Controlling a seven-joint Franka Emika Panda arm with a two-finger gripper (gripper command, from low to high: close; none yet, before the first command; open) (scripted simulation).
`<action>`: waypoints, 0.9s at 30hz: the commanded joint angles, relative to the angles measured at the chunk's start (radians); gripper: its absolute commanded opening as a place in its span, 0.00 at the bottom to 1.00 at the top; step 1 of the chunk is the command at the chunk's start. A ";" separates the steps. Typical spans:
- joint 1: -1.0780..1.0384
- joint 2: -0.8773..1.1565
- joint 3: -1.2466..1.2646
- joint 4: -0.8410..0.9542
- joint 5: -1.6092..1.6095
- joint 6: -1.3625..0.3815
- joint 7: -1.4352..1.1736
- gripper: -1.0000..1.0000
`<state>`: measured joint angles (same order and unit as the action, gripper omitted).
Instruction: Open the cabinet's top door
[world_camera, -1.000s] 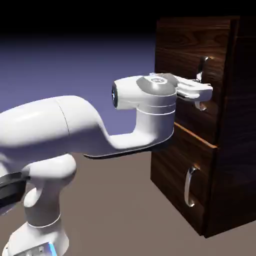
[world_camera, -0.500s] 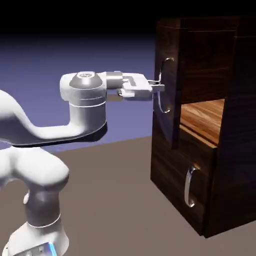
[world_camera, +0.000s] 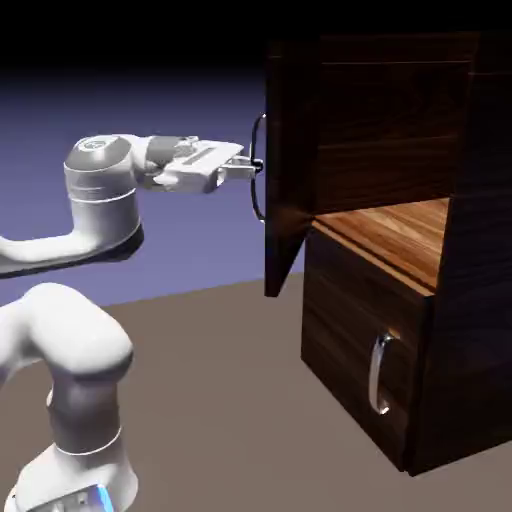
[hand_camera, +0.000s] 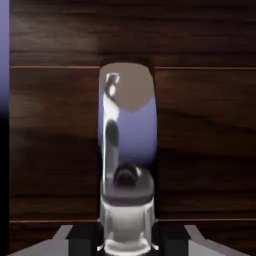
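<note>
The dark-brown wood-grain cabinet (world_camera: 465, 330) stands at the exterior view's right. Its top door (world_camera: 290, 150) is swung well out to the left, showing me its edge and inner face. The door's long curved silver handle (world_camera: 257, 168) sits on its outer side. My gripper (world_camera: 250, 165) reaches in level from the left and is shut on that handle. In the hand view the shiny handle (hand_camera: 127, 150) fills the middle against the door's dark wood (hand_camera: 50, 125), with my gripper (hand_camera: 127, 237) closed around its lower part.
Behind the open door a lighter wood inner shelf (world_camera: 400, 230) is exposed. Below it the shorter lower panel (world_camera: 350, 330) is closed, with a small silver handle (world_camera: 378, 373). My white arm (world_camera: 60, 350) rises at the lower left over the brown table (world_camera: 230, 400).
The top door has swung from nearly closed to wide open, moving leftward. My gripper has pulled back to the left with the handle held, and the inner shelf has come into sight.
</note>
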<state>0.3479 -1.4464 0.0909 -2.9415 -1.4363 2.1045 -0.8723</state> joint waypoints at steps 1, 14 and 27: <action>0.002 0.002 0.036 0.003 0.034 -0.026 0.001 0.00; -0.068 0.154 0.507 0.177 0.443 -0.407 0.050 0.00; -0.462 0.372 0.948 0.612 0.727 -0.828 0.092 0.00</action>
<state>-0.1141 -1.0742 1.0388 -2.3300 -0.7096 1.2757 -0.7806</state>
